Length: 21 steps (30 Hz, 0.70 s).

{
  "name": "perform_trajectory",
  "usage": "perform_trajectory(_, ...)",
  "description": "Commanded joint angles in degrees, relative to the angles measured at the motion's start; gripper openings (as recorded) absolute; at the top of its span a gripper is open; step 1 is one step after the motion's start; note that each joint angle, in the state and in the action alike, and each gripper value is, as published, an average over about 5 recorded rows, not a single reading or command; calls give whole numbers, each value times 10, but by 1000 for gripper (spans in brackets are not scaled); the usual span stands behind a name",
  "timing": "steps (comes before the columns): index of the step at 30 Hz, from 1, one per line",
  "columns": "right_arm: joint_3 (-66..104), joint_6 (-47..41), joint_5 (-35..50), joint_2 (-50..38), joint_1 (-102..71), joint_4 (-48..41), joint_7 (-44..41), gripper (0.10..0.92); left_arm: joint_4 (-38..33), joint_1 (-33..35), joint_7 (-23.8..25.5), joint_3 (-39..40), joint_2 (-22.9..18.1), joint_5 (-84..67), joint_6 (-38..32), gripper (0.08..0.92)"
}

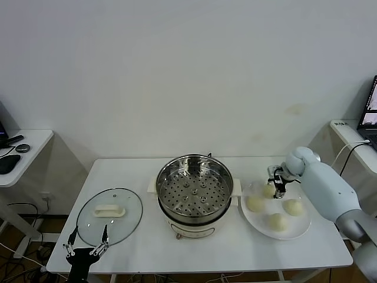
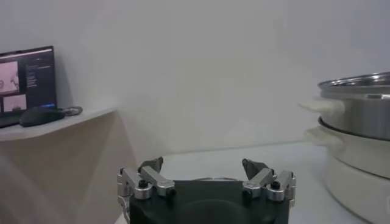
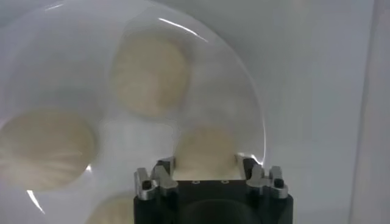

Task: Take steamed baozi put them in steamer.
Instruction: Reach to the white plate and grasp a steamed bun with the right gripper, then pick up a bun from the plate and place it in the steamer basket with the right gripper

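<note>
Straddling far baozi (image 3: 206, 149) on plate (image 1: 300, 229), right gripper (image 1: 277, 187) narrowed, fingers at its sides | left gripper (image 1: 86, 240) wide, table edge

A view straight down from the right gripper (image 3: 206, 163) onto a round white plate (image 3: 244, 103) holding four cream-white steamed baozi. The gripper's two fingers (image 3: 163, 170) sit on either side of one bun (image 3: 206, 149) near the plate's rim, touching or almost touching its sides. Two more buns (image 3: 150, 73) (image 3: 46, 149) lie farther in on the plate. The fourth bun (image 3: 113, 212) is partly hidden by the gripper's black body.
</note>
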Motion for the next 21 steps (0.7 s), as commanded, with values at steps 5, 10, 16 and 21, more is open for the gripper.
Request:
perform_trajectory(5,-25,-11,27,-22,11,32,-8,538,-1,1,1,0,1,0,1,823)
perform_trajectory(10,-77,-35,103,-67,45,107,-25,539,1,0,0,2,1,-3,2,823)
perform_trajectory(16,-154,-50,230,-126,151,203,-46,543,3,-2,0,1,7,-15,2,823)
perform_trajectory(21,-246,-24,344,-110,297,229,-58,543,7,-6,-1,-1,12,-22,2,823)
